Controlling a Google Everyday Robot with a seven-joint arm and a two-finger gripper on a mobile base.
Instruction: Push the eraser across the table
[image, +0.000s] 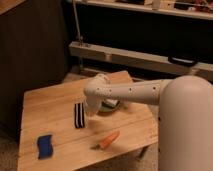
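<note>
The gripper (91, 113) hangs at the end of the white arm (131, 92), low over the middle of the worktop (50, 105); whether it is open or closed cannot be told. Just beside it on its left lies the eraser (79, 115), flat, its long axis and black-and-white stripes running from the near edge towards the far edge (contact unclear). Nearer the front lie an orange carrot (108, 141) and, well apart, a blue pad (45, 146).
</note>
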